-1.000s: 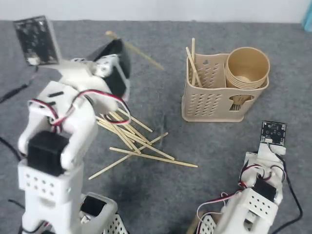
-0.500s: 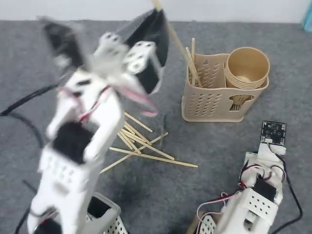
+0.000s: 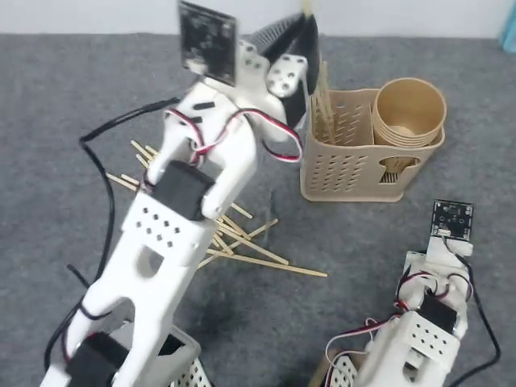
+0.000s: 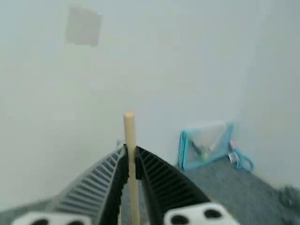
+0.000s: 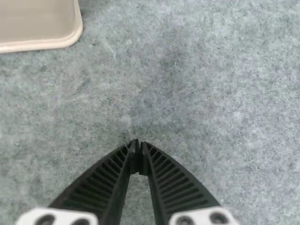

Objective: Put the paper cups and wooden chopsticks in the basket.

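Swung over from the pile (image 3: 250, 246), the left gripper (image 4: 130, 152) now clamps one chopstick (image 4: 129, 131) upright above the basket (image 3: 347, 173), best lowered straight into the slot beside the cups (image 3: 411, 109) before release.

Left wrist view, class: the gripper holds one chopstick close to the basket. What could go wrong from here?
1. The left gripper pinches the chopstick between narrow fingertips, so it might pivot or slip out before release.
2. The basket compartment nearest the gripper already holds standing chopsticks. The new one may catch on them or on the rim and fall outside.
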